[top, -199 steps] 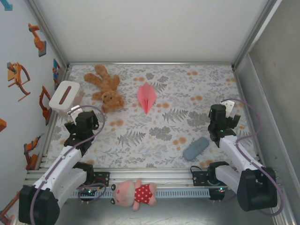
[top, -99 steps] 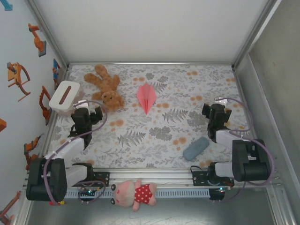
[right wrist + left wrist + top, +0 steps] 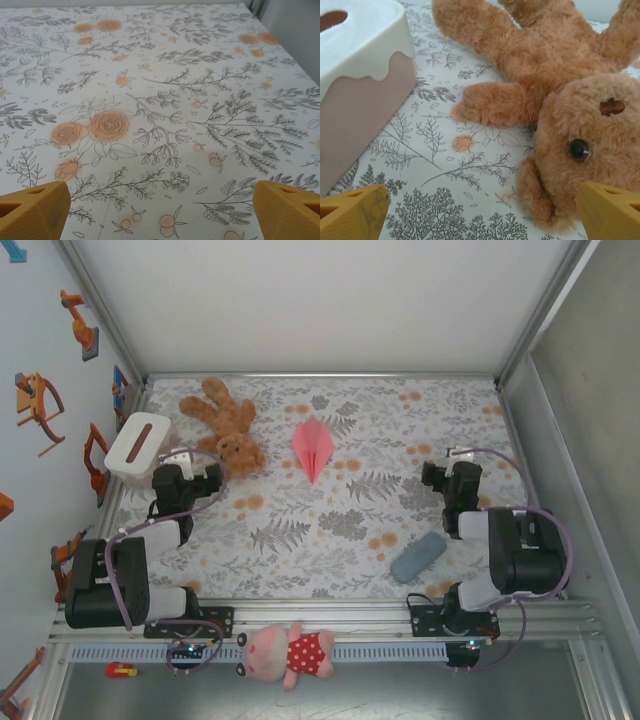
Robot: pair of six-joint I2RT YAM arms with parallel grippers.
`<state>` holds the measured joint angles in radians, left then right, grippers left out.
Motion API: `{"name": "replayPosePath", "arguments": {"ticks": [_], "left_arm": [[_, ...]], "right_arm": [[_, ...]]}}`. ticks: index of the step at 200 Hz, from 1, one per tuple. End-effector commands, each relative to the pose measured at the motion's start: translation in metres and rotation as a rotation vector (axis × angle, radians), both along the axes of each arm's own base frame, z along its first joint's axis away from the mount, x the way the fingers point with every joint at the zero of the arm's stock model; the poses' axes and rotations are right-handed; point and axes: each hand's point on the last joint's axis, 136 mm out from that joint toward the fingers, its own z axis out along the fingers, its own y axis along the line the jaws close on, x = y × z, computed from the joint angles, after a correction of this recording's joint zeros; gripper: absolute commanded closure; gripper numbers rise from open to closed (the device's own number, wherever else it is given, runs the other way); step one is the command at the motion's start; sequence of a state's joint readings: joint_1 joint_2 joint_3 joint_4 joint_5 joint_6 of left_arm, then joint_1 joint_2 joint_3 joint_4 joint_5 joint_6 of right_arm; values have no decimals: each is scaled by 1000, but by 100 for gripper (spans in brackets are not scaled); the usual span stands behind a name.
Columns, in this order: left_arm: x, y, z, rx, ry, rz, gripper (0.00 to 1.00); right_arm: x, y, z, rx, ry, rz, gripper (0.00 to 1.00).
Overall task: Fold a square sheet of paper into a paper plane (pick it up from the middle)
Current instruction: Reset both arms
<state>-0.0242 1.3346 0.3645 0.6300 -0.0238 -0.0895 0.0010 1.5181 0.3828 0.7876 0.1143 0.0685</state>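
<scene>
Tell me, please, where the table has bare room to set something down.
Bare: the middle, between paper plane, grey-blue pouch and teddy bear; also the far right corner. Crowded: far left, tissue box beside the bear.

No legible text, label, brand or number, wall stickers showing pictures alone, white tissue box unlettered, floral counter bearing pattern, no writing

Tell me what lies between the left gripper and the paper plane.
The brown teddy bear does: in the top external view its head sits between the left gripper and the paper plane.
</scene>
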Motion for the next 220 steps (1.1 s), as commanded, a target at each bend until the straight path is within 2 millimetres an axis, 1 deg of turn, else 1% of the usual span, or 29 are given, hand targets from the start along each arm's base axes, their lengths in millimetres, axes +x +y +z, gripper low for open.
{"name": "replayPosePath", "arguments": {"ticks": [1, 23, 48, 59, 63, 66, 77, 94, 220], "left_arm": [[13, -4, 16, 41, -82, -51, 4], [19, -5, 5, 43, -100, -62, 4], [24, -1, -10, 40, -70, -42, 4], [26, 1, -9, 41, -75, -29, 4], [25, 2, -11, 41, -63, -21, 4], [26, 3, -11, 42, -56, -17, 4], [30, 6, -12, 48, -38, 1, 4], [29, 7, -12, 60, -36, 14, 4], [30, 6, -12, 64, -33, 15, 4]], "right_arm": [[7, 0, 12, -2, -67, 25, 7], [6, -2, 12, 7, -73, 19, 7], [7, -3, 12, 11, -74, 16, 7], [8, -3, 12, 12, -72, 13, 7], [8, -3, 12, 13, -72, 12, 2], [8, -3, 12, 14, -72, 12, 1], [8, -3, 12, 18, -69, 16, 1], [9, -4, 12, 22, -67, 16, 1], [9, -4, 11, 26, -63, 16, 1]]}}
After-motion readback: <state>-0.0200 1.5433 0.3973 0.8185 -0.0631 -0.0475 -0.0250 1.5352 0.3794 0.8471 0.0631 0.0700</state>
